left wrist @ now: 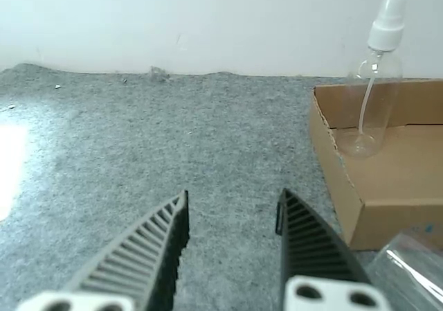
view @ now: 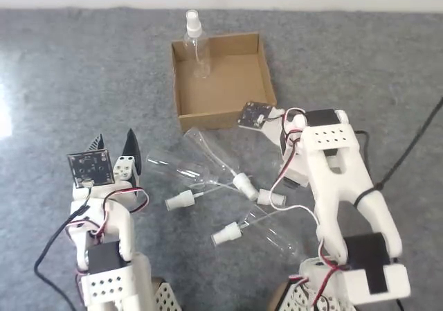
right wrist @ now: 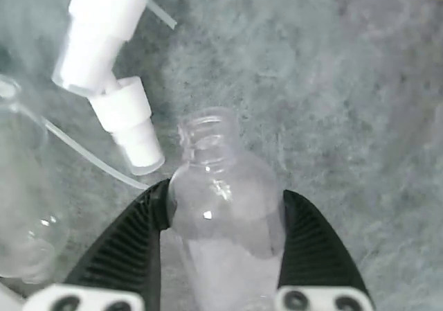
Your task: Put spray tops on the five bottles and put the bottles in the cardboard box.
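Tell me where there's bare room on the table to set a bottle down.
Bare mat lies left of the cardboard box, ahead of the left gripper. Most of the box floor is free beside the capped bottle. Between the arms, loose bottles and spray tops crowd the mat.

The left arm [view: 104, 221] is folded low, and the left claw [left wrist: 234, 197] points forward with its two fingers spread apart, holding nothing. The right arm [view: 339, 186] stretches forward, wrist tipped down; the right claw [right wrist: 225, 203] grips a bottle [right wrist: 221, 255] on both sides.
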`<state>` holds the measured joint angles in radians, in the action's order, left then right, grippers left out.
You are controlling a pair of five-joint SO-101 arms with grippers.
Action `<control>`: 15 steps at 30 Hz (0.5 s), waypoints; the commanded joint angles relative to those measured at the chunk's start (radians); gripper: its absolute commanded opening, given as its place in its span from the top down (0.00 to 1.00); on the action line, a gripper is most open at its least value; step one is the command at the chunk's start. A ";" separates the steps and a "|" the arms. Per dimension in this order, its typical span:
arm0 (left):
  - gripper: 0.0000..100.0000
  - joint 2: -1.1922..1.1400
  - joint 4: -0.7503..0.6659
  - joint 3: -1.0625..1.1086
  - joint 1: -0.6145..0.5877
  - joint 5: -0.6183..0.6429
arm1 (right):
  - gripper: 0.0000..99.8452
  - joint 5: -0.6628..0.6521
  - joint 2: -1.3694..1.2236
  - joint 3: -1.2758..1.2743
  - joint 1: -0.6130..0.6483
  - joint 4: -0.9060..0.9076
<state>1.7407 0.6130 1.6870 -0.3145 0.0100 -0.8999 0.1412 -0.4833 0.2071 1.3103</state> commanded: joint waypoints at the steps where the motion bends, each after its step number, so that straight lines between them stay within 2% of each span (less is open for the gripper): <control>1: 0.81 0.012 -0.025 -0.010 0.003 -0.011 | 0.93 0.120 0.105 0.052 0.048 0.050; 9: 0.81 0.012 -0.025 -0.010 0.003 -0.011 | 0.93 0.390 0.228 0.052 0.136 0.051; 15: 0.81 0.012 -0.025 -0.010 0.003 -0.011 | 0.93 0.574 0.335 0.052 0.153 0.025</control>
<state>1.7407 0.6130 1.6870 -0.3145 0.0100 -0.4104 0.3836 -0.4833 0.3529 1.3487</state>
